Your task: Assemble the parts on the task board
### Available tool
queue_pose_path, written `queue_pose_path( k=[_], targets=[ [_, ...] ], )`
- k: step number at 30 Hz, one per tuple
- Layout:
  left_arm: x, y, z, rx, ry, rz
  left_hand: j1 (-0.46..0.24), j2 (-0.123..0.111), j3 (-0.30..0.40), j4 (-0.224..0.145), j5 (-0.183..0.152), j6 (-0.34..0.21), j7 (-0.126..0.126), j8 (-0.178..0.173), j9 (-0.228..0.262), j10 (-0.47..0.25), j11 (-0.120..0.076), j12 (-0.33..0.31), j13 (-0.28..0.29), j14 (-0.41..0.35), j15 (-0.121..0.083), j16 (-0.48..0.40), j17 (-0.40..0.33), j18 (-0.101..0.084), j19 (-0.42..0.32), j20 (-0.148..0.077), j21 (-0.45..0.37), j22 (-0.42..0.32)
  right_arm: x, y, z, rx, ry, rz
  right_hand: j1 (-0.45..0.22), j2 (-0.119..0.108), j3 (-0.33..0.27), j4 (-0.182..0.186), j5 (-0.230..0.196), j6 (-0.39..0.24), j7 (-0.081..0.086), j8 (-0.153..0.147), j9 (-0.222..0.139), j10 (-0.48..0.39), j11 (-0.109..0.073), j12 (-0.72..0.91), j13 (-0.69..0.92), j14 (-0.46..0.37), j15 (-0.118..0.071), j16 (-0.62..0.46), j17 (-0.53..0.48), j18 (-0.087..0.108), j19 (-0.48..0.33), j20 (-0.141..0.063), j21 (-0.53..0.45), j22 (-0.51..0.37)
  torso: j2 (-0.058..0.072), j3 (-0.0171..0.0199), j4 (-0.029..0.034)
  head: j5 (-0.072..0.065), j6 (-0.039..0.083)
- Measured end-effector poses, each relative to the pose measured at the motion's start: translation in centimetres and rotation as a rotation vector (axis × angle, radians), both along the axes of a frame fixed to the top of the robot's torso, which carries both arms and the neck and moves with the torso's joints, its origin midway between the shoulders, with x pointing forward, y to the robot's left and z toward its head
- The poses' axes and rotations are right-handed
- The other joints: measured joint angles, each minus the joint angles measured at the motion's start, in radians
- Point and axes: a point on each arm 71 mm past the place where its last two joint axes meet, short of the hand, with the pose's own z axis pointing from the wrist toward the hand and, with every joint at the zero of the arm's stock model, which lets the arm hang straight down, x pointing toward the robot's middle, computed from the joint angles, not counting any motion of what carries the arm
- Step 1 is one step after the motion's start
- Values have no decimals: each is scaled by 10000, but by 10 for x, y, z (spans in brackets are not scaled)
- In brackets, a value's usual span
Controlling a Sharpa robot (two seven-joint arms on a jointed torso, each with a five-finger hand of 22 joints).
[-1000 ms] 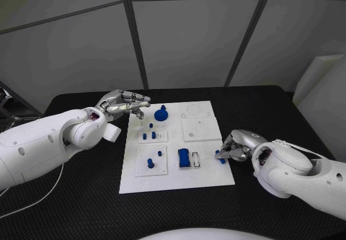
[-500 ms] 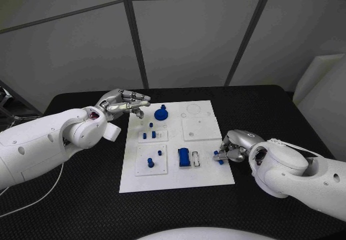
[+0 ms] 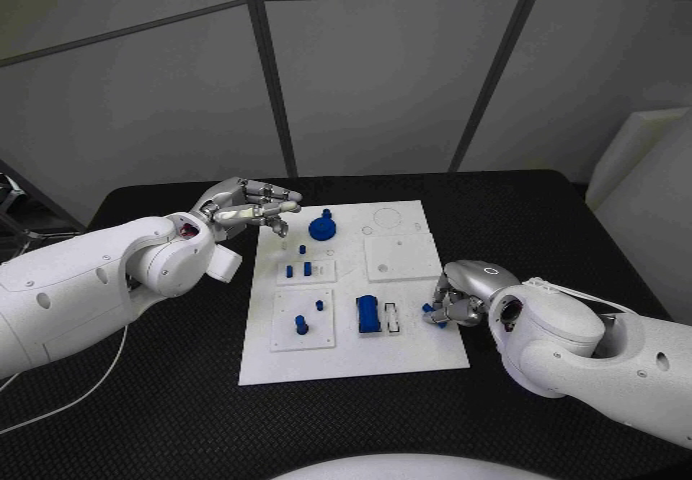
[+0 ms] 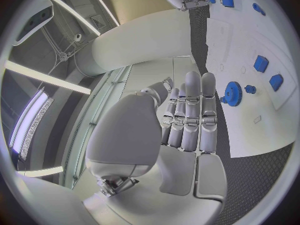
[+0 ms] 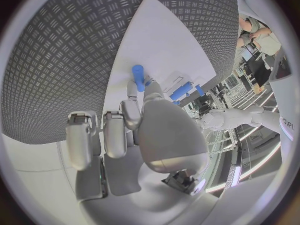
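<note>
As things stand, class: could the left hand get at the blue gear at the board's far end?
Probably yes. The left hand hovers open just beside the blue gear at the task board edge, and nothing lies between them. The right hand is busy elsewhere, holding a blue peg.

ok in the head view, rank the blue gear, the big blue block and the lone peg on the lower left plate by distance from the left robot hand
1. Blue gear, at the board's far end, just right of the left robot hand.
2. Lone peg, on the near-left plate.
3. Big blue block, mid-board, towards the right robot hand; close to the peg's distance.
</note>
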Motion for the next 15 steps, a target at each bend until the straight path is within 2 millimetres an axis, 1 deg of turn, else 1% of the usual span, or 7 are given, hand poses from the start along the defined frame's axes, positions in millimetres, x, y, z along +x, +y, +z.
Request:
queue_pose_path(
  k=[1, 2, 5, 6, 8, 10, 15],
  targets=[
    [0, 0, 0, 0, 1, -2, 0, 0, 0, 0, 0, 0, 0, 0, 0, 0, 0, 0, 0, 0, 0, 0, 0, -1, 0, 0, 0, 0, 0, 0, 0, 22, -7, -7, 0, 0, 0, 0, 102, -1, -1, -13, -118, 0, 0, 0, 1, 1, 1, 0, 0, 0, 0, 0, 0, 0, -1, 0, 0, 4, 0],
    [0, 0, 0, -1, 2, -4, 0, 0, 0, 0, 0, 0, 0, 0, 0, 0, 0, 0, 0, 0, 0, 0, 0, 0, 0, 0, 0, 0, -1, 0, 0, 81, -3, -19, 46, 46, 0, 0, 278, -2, -2, -17, -372, 0, 0, 0, 1, 14, 14, 0, 0, 0, 0, 0, 0, 0, -1, 0, 0, 6, 4],
    [0, 0, 0, -1, 5, -8, 0, 0, 0, 0, 0, 0, 0, 0, 0, 0, 0, 0, -1, 0, 0, 0, 0, 0, 0, 0, 0, 1, -3, 0, 0, 341, 61, -153, 78, 83, 0, -1, 549, 18, -29, -37, -556, -1, 2, 0, 47, -4, -3, 0, 0, 0, 39, -39, 0, -1, -1, -4, 0, 7, 19],
    [0, 0, 0, -1, 6, -9, 0, 0, 0, 0, 0, 0, 0, 0, 0, 0, 0, 0, 0, 0, 0, 0, 0, 0, 0, 0, 0, 1, -4, -1, -1, 466, 101, -237, 75, 86, -4, 4, 588, 19, -31, -16, -562, -1, 2, 0, 52, -7, -6, 0, 0, 0, 39, -39, 0, 0, -1, -6, 0, 7, 22],
    [0, 0, 0, -1, 7, -11, 0, 0, 0, 0, 0, 0, 0, 0, -1, 0, 0, 0, 0, 0, 0, 0, 0, 0, 0, 0, 0, 1, -5, -3, -1, 787, 231, -455, -89, 271, -131, 173, 629, 2, -46, -15, -580, -2, 2, 0, 130, -10, -8, 0, -1, 1, 39, -39, 0, -1, -2, -9, 1, 7, 26],
    [0, 0, 0, -1, 9, -12, 0, 0, 0, 0, 0, 0, 0, 0, -1, 0, 0, 0, -1, 0, 0, 0, 0, 0, 0, 0, 0, 1, -6, -4, -2, 1151, 393, -678, -140, 347, -148, 241, 637, -8, -55, -15, -576, -2, 3, 0, 163, -23, -21, 0, -1, 1, 39, -39, 0, -1, -2, -9, 2, 2, 39],
    [0, 0, 0, 0, 11, -13, 0, 0, 0, 0, 0, 0, 0, 0, -1, 0, 0, 0, -1, 0, 0, 0, 0, -1, 0, 0, 0, 1, -11, -2, -5, 2147, 787, -1184, -182, 389, -152, 244, 638, 16, -103, -25, -590, -2, 3, 2, 182, -25, -23, 48, -1, 1, 39, -39, 0, -1, 1, -9, 3, 3, 73]
  ],
)
